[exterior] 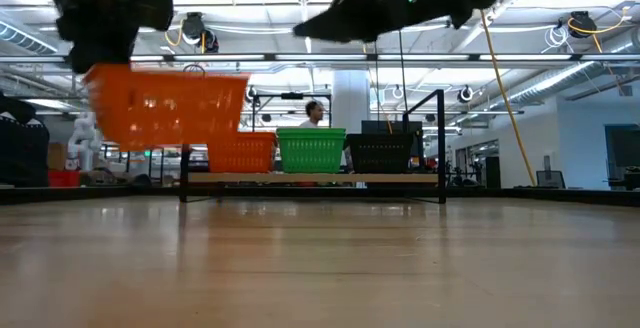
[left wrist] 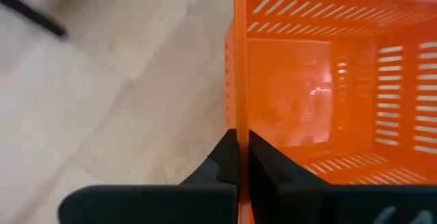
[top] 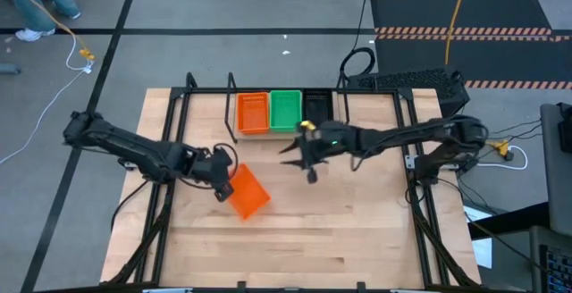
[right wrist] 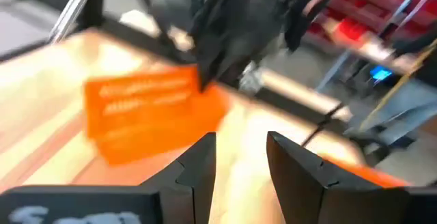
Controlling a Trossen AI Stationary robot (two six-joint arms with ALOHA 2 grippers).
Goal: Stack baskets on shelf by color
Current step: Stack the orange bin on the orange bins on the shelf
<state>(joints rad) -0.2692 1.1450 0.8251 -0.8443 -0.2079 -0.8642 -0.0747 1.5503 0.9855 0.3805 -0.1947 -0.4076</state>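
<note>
The bench point(top: 295, 230) is carrying the shelf point(exterior: 312, 178) along its far edge, and three baskets are sitting side by side on that ledge: an orange basket point(top: 252, 113) at the left, a green basket point(top: 286, 110) in the middle and a black basket point(top: 317, 108) at the right. Whether more trays are nested inside them is hard to tell, and the black one is partly hidden in the high view.

The left gripper point(left wrist: 242, 157) is holding another orange tray point(top: 248, 192) clear above the bench's middle, left of centre, fingers point(left wrist: 225, 161) pinched onto its wall; that tray looks empty.

The right gripper point(right wrist: 240, 157) is hovering just before the shelf, fingers parted, holding nothing.
</note>
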